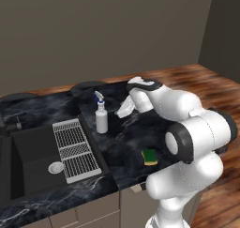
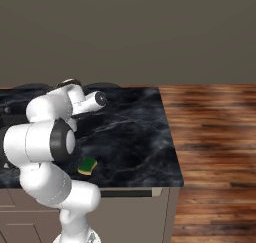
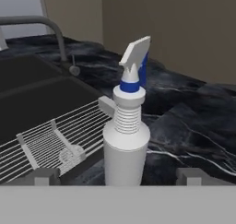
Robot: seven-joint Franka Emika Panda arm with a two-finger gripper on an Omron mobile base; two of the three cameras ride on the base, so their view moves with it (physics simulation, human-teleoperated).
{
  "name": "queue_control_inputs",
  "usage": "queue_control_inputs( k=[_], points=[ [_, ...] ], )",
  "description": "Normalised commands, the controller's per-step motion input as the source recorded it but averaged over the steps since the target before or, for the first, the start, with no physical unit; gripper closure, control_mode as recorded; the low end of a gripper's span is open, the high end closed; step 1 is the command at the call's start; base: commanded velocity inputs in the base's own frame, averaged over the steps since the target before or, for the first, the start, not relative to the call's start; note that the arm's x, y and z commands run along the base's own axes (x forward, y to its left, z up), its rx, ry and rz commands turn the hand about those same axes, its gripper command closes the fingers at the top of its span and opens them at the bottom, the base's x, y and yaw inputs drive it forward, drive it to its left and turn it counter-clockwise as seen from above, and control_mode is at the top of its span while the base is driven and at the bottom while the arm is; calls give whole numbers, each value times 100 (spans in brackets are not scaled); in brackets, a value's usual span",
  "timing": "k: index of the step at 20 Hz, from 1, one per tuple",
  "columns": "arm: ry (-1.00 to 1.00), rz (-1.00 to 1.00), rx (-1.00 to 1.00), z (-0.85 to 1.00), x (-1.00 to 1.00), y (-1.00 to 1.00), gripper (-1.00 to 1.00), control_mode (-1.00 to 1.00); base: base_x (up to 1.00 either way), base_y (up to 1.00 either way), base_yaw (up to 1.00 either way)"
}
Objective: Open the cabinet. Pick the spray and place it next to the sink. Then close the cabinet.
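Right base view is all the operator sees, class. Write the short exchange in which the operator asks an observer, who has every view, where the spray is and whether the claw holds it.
Operator: The arm blocks my view. Where is the spray?
Observer: The spray stands upright on the counter, close beside the sink.
Operator: Does the claw have it?
Observer: No. In the hand view the claw is open, and its finger tips stand clear of the bottle on both sides.
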Motion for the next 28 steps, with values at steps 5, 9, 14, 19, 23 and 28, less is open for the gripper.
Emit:
queue_control_inputs(
  k=[5, 9, 14, 19, 23, 28],
  points=[
    [5, -6, 0, 66, -46, -30, -100, -100, 0, 0, 0],
    [1, -7, -2, 48, -73, -6, -100, -100, 0, 0, 0],
    [0, -11, -4, 27, -73, -17, -100, -100, 0, 0, 0],
    [0, -17, -4, 47, -64, -41, -100, -100, 0, 0, 0],
    [2, -30, -11, 54, -44, -8, -100, -100, 0, 0, 0],
    [16, -50, -22, 10, -15, -7, -100, -100, 0, 0, 0]
  ],
)
